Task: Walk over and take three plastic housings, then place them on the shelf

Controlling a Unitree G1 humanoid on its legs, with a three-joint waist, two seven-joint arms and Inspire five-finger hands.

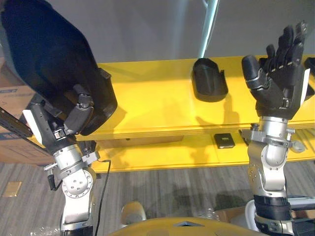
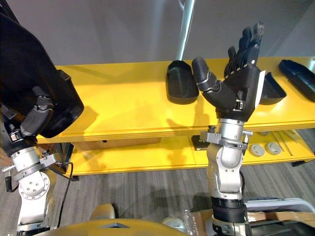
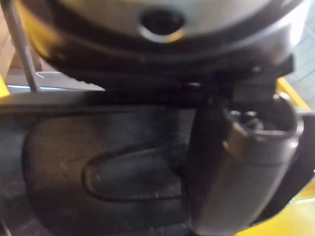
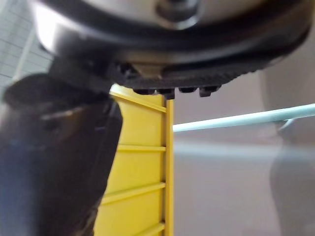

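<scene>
My left hand is curled round a big black plastic housing upper left, overlapping the left end of the yellow shelf; right hand splayed wide, empty, far right; a second black housing sits mid-shelf, bare board between.

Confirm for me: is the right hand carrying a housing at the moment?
No: the right hand is raised with its fingers straight and nothing in it, while the left hand grips the black housing.
</scene>
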